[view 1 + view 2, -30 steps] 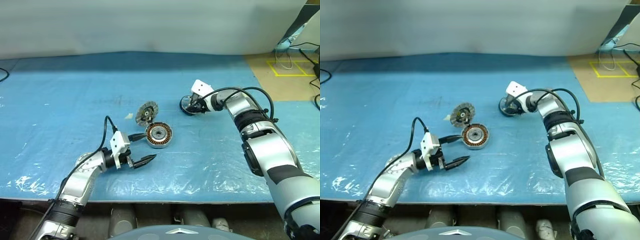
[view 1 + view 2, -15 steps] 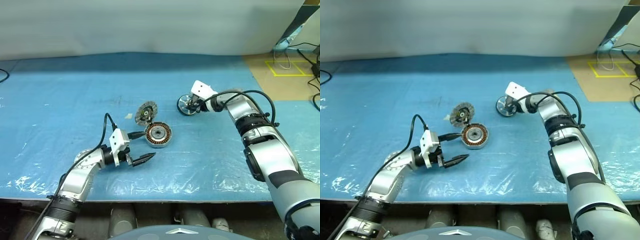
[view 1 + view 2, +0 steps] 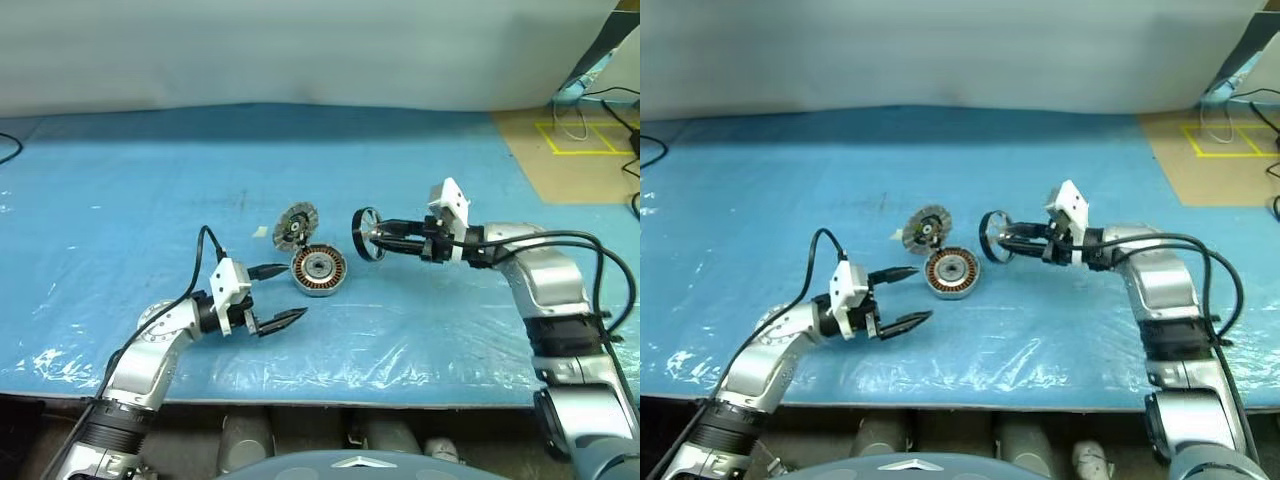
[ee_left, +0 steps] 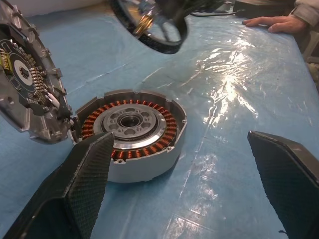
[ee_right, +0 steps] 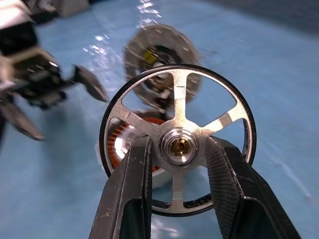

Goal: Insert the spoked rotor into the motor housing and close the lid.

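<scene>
We see right gripper [image 3: 378,238] clamping spoked rotor [image 3: 366,234] by hub, lifted above blue table [image 3: 140,200], rim upright, just right of motor housing [image 3: 319,270]. Lid [image 3: 294,226] leans tilted behind housing. Left gripper [image 3: 284,296], 2 fingers spread wide, empty, sits beside housing.

Light is bright and even from overhead, my head views sharp. Strong glare on the plastic sheet [image 4: 234,79] in my left wrist view. Right wrist view: wheel [image 5: 177,144] is sharp, everything behind it blurred. Shadows short and soft.
</scene>
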`<state>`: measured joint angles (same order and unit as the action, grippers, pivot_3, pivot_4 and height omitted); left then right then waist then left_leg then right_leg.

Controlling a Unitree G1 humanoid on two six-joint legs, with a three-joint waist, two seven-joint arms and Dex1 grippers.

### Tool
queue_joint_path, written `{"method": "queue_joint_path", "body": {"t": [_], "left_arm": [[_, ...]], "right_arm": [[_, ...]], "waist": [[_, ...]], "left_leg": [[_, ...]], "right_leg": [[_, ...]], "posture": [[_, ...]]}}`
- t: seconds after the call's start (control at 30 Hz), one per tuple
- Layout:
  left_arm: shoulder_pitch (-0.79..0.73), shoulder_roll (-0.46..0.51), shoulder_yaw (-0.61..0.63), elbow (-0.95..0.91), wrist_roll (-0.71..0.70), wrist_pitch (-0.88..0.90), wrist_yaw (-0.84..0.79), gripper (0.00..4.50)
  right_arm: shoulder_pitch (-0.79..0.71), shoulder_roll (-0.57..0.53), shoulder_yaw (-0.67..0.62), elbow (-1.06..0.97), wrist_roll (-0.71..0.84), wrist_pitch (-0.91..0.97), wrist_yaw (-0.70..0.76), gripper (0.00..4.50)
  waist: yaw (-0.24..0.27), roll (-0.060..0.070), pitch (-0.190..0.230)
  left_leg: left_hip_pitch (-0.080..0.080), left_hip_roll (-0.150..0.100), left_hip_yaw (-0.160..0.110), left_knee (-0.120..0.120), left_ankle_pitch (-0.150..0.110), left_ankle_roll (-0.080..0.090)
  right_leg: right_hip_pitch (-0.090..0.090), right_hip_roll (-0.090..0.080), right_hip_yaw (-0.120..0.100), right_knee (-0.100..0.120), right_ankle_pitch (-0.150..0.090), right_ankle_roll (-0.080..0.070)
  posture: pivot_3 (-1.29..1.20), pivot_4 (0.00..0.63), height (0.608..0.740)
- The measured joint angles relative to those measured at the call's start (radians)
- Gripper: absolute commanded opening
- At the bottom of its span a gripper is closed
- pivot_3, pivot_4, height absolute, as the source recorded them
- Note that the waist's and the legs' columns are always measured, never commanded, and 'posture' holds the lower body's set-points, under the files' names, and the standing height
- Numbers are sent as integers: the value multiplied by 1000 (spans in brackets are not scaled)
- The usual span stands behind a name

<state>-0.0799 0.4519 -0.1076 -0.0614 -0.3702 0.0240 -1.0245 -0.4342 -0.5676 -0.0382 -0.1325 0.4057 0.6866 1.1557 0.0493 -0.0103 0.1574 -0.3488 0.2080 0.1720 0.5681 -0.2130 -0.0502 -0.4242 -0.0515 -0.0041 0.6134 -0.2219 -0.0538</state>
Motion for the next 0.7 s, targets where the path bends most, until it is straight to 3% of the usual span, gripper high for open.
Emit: {"method": "queue_joint_path", "body": {"t": [0.23,0.47,0.7], "left_arm": [[-31,9,-2,20,4,-4,-27,4500],[-35,18,-1,39,18,-15,-35,4500],[-17,20,0,30,22,-15,-13,4500]], "right_arm": [[34,19,56,-171,125,122,-65,1210],[-48,72,182,-10,42,27,-112,1210],[-90,73,213,135,-18,-61,-90,1210]], "waist": [[-1,0,0],[-4,0,0],[-3,0,0]], "left_leg": [[0,-1,0,-4,2,-4],[-1,-1,0,-6,3,-5],[-1,-1,0,-6,3,-5]], "right_leg": [[0,0,-1,-5,0,0],[0,0,-1,-7,0,0],[0,0,-2,-6,0,0]], "posture": [[0,150,740],[0,150,740],[0,150,740]]}}
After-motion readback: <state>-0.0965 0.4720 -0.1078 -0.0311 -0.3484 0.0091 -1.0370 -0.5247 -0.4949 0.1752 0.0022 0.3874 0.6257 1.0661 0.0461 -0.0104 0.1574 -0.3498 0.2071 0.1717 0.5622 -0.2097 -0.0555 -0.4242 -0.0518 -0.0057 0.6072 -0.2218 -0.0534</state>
